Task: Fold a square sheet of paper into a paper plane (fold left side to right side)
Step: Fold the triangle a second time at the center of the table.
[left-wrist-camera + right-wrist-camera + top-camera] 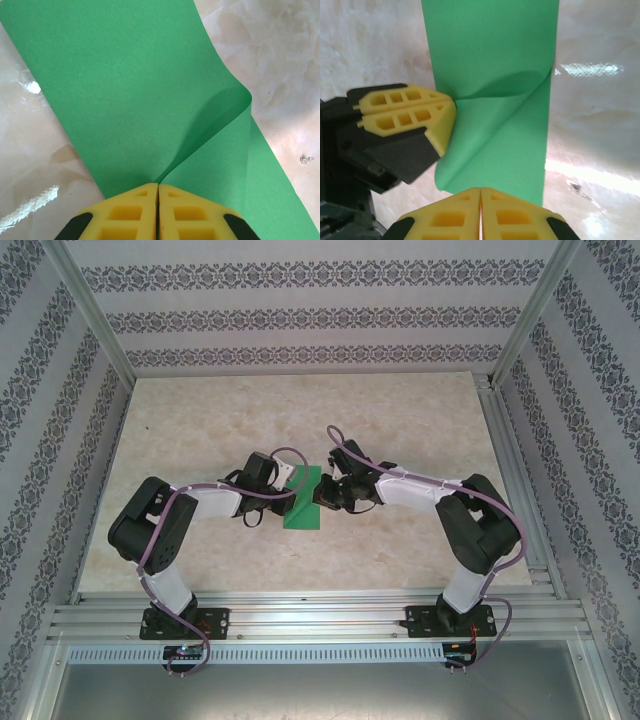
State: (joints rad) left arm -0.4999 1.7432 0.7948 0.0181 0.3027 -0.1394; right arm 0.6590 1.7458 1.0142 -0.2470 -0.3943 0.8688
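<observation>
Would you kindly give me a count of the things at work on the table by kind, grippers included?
Green square sheet of paper: 1
Yellow-fingered grippers: 2 (left gripper, right gripper)
Total: 3

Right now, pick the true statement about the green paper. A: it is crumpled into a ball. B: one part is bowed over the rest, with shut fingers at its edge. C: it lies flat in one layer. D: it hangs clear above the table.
B: the square sheet of paper shows a curved flap meeting the shut left fingers.
</observation>
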